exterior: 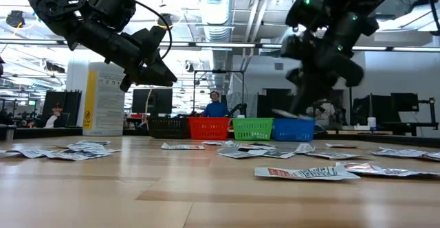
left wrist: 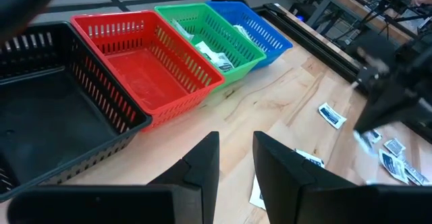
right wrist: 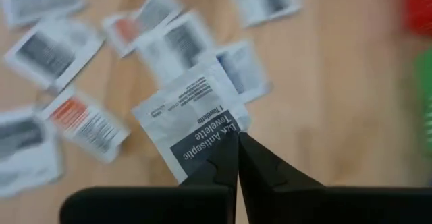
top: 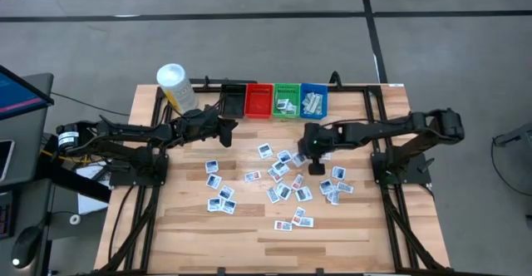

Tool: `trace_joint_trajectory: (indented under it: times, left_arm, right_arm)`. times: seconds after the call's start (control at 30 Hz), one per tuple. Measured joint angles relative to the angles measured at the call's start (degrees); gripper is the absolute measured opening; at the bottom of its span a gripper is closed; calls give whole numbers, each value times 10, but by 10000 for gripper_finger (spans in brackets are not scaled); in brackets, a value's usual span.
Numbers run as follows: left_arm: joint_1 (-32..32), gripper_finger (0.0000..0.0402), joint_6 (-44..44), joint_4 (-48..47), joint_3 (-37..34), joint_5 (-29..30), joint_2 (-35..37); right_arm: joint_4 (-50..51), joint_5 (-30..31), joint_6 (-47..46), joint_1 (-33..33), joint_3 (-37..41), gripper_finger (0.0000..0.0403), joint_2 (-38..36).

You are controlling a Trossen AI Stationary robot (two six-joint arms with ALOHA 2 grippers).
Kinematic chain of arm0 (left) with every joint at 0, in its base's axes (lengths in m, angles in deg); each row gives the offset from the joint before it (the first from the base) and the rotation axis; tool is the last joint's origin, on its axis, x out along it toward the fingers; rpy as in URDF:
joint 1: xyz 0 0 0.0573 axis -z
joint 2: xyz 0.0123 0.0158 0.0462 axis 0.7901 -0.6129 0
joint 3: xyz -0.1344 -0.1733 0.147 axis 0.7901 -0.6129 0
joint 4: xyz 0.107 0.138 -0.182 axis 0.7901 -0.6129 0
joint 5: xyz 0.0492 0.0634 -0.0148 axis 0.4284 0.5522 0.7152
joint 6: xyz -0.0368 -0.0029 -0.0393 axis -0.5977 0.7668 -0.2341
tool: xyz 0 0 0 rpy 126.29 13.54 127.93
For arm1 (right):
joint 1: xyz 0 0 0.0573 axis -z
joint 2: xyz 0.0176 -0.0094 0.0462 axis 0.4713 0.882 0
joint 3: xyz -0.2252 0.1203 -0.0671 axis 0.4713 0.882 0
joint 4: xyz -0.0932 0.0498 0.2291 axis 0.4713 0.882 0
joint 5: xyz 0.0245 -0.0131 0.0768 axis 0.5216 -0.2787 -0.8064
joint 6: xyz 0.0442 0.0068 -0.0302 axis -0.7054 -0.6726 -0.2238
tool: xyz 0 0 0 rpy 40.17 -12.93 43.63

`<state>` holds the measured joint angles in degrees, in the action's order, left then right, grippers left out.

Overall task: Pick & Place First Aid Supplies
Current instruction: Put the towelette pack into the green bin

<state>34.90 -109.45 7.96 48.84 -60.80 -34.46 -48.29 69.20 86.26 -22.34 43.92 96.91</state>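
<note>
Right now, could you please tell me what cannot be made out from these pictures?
- Black bin: its near end is cut off by the left wrist view's edge.
- Packets on the table: print blurred in the right wrist view, except on the antiseptic towelette packet pinched by the right end effector.
- Blue bin's contents: too small in the high view.

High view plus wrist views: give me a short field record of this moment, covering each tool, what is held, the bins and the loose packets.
right tool: shut on a flat white antiseptic towelette packet with a dark printed band, lifted above the table
left tool: empty, fingers apart, near the black plastic bin
red plastic bin: empty
green plastic bin: holds packets
blue plastic bin: holds packets
loose white packets: scattered over the wooden table
</note>
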Motion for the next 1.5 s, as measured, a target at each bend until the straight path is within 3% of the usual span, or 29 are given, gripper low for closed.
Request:
trace_joint_trajectory:
  times: [0.33, 0.6, 0.87, 0.97, 1.33, 1.5]
  left_arm:
    - [-5, 91, 0, -1, 0, 6, 0]
    - [-36, 91, 0, -2, 0, 6, 4]
    - [-73, 91, 0, -2, 0, 4, 5]
    - [-86, 91, 0, -2, 0, 4, 5]
    - [-116, 91, 2, 1, 0, 4, 5]
    - [-116, 91, 2, 4, 0, 4, 5]
  right_arm:
    - [-198, 43, 22, 87, -1, 0, -19]
    - [-402, 85, 17, 174, -3, 1, 51]
    - [-388, 113, 17, 211, -45, 1, 141]
    - [-385, 150, 17, 216, -60, 1, 162]
    - [-298, 166, 20, 226, -81, 2, 164]
    - [-286, 166, 11, 218, -81, 33, 164]
